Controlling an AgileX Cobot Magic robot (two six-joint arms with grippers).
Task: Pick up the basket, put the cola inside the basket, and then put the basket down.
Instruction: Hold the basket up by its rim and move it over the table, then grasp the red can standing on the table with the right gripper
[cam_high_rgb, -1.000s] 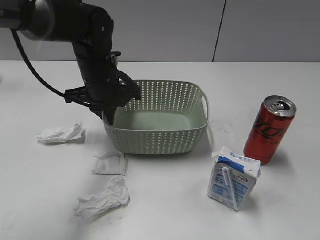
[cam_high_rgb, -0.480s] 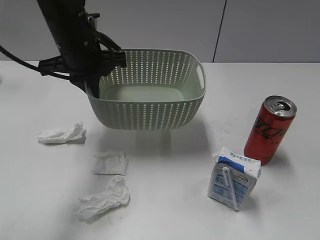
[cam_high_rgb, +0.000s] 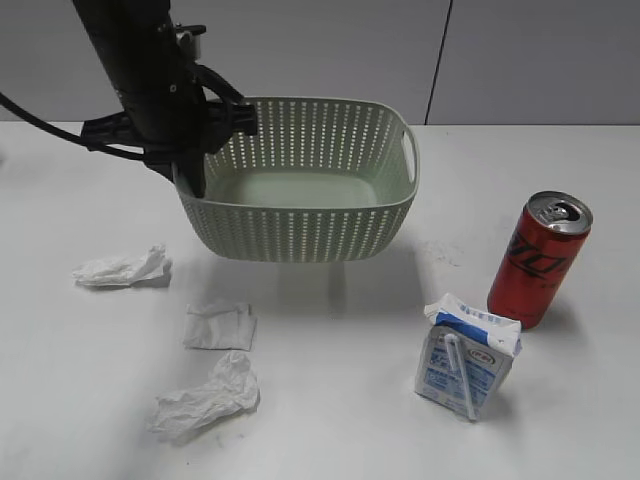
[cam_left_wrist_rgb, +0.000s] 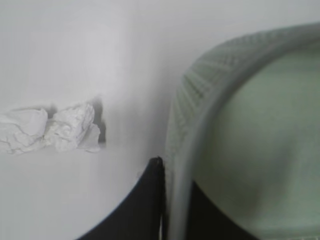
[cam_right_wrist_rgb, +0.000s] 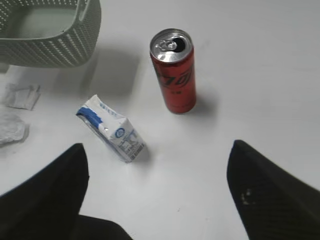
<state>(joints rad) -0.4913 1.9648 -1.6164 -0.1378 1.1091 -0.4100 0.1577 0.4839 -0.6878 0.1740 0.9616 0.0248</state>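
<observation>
basket (cam_high_rgb: 300, 190) work is sitting at its first stage, with the cola step and the set-down both waiting. nearest the camera, crumpled tissues (cam_high_rgb: 205, 395) and a blue-and-white carton (cam_high_rgb: 467, 355) are lying on the white tabletop (cam_high_rgb: 330, 420). just beyond the carton, the cola (cam_high_rgb: 540, 258) is standing upright on the tabletop, untouched, well apart from the basket. in the right wrist view the right gripper (cam_right_wrist_rgb: 157, 190) is hanging above the can and carton with its fingers (cam_right_wrist_rgb: 260, 192) spread wide and holding nothing, so the can is not yet being picked up. farther back, the left gripper (cam_high_rgb: 190, 175) is holding the basket clear of the tabletop, a shadow showing beneath it. in the left wrist view its fingers (cam_left_wrist_rgb: 150, 200) are pinching the basket's left rim, one dark finger outside the wall and one inside. the basket is looking empty.
</observation>
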